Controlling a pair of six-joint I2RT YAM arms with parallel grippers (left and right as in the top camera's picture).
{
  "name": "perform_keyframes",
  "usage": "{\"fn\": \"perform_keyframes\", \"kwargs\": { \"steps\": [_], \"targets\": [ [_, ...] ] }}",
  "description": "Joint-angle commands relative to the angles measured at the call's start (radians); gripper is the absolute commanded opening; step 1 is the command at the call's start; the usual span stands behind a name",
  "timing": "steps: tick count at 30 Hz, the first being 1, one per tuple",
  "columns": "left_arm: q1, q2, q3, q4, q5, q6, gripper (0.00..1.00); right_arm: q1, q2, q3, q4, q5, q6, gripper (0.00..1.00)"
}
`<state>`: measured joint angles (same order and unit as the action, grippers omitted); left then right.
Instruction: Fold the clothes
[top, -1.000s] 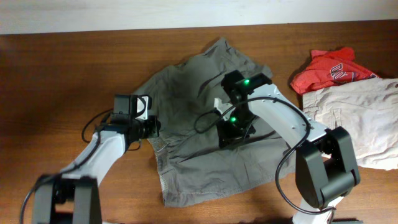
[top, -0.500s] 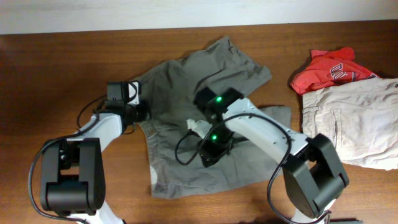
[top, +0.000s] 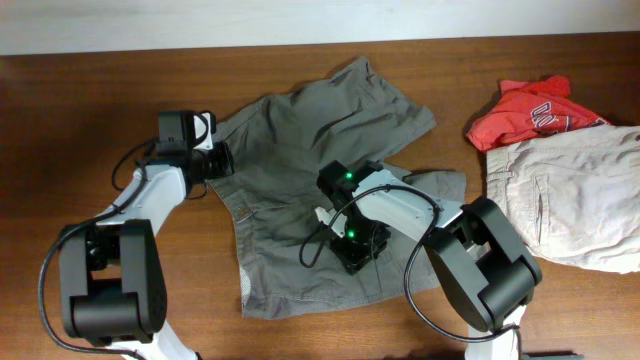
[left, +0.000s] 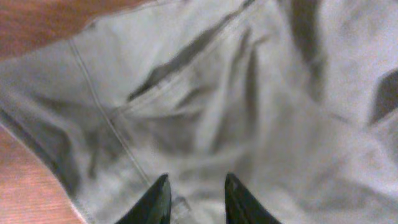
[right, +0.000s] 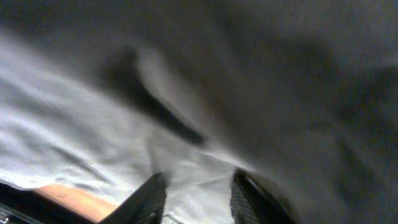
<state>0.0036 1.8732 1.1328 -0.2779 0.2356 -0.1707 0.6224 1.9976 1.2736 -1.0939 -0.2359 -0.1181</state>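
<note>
The olive-grey shorts (top: 320, 130) lie spread and wrinkled in the middle of the table. My left gripper (top: 218, 160) is at their upper left edge. In the left wrist view its fingers (left: 197, 180) stand a narrow gap apart, with the shorts' cloth (left: 217, 93) and a seam between them. My right gripper (top: 352, 252) sits low on the middle of the shorts. In the right wrist view its fingers (right: 199, 180) are part open at a raised ridge of the cloth (right: 93, 130).
A red T-shirt with white lettering (top: 530, 110) lies at the far right. Paler beige shorts (top: 580, 200) lie just below it. Bare brown table (top: 80, 100) shows to the left and along the front edge.
My left gripper moved up and to the left, and the shorts' left edge went with it. My right gripper moved down, and the shorts' lower part shifted left.
</note>
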Motion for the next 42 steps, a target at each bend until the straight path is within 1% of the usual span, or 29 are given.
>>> {"fn": "perform_keyframes", "kwargs": {
  "steps": [1, 4, 5, 6, 10, 13, 14, 18, 19, 20, 22, 24, 26, 30, 32, 34, 37, 39, 42],
  "targets": [
    [-0.002, -0.002, 0.114, -0.156, 0.154, 0.035, 0.34, -0.003, -0.023, 0.051, -0.003, -0.137, 0.003, 0.36],
    [-0.019, -0.026, 0.150, -0.338, 0.173, 0.035, 0.34, -0.010, -0.087, 0.141, -0.002, -0.202, 0.003, 0.37],
    [-0.023, -0.033, 0.150, -0.372, 0.174, 0.035, 0.34, -0.013, -0.108, 0.170, -0.008, -0.196, 0.003, 0.40],
    [-0.033, -0.046, 0.150, -0.449, 0.181, 0.043, 0.35, -0.023, -0.142, 0.219, -0.023, -0.157, 0.025, 0.45],
    [-0.072, -0.055, 0.149, -0.634, 0.217, 0.118, 0.35, -0.078, -0.199, 0.331, -0.085, 0.062, 0.155, 0.60],
    [-0.120, -0.054, 0.126, -0.702, 0.210, 0.190, 0.36, -0.140, -0.209, 0.376, -0.096, 0.121, 0.187, 0.65],
    [-0.135, -0.054, 0.114, -0.711, 0.209, 0.200, 0.38, -0.162, -0.209, 0.382, -0.095, 0.115, 0.187, 0.65],
    [-0.199, -0.054, 0.023, -0.686, 0.187, 0.199, 0.39, -0.241, -0.207, 0.381, -0.097, 0.111, 0.224, 0.66],
    [-0.212, -0.054, -0.006, -0.671, 0.187, 0.179, 0.39, -0.256, -0.207, 0.381, -0.099, 0.109, 0.225, 0.66],
    [-0.230, -0.054, -0.067, -0.642, 0.187, 0.125, 0.38, -0.285, -0.207, 0.381, -0.098, 0.110, 0.225, 0.66],
    [-0.235, -0.054, -0.124, -0.622, 0.175, 0.039, 0.33, -0.306, -0.207, 0.381, -0.098, 0.110, 0.225, 0.65],
    [-0.232, -0.054, -0.170, -0.621, 0.116, -0.085, 0.28, -0.323, -0.207, 0.381, -0.097, 0.110, 0.225, 0.65],
    [-0.214, -0.054, -0.203, -0.621, 0.060, -0.157, 0.27, -0.331, -0.207, 0.381, -0.093, 0.110, 0.225, 0.65],
    [-0.129, -0.054, -0.203, -0.613, -0.032, -0.174, 0.28, -0.333, -0.207, 0.381, -0.084, 0.110, 0.225, 0.65],
    [-0.041, -0.054, -0.191, -0.597, -0.078, -0.173, 0.28, -0.333, -0.207, 0.381, -0.077, 0.110, 0.225, 0.65],
    [0.027, -0.054, -0.177, -0.586, -0.079, -0.165, 0.28, -0.333, -0.207, 0.381, -0.068, 0.111, 0.232, 0.65],
    [0.113, -0.054, -0.148, -0.590, -0.079, -0.100, 0.28, -0.334, -0.207, 0.381, -0.027, 0.110, 0.273, 0.65],
    [0.144, -0.054, -0.132, -0.599, -0.080, -0.071, 0.29, -0.334, -0.204, 0.375, 0.026, 0.110, 0.317, 0.65],
    [0.165, -0.054, -0.112, -0.600, -0.079, -0.066, 0.28, -0.334, -0.183, 0.363, 0.136, 0.109, 0.358, 0.64]
  ]
}}
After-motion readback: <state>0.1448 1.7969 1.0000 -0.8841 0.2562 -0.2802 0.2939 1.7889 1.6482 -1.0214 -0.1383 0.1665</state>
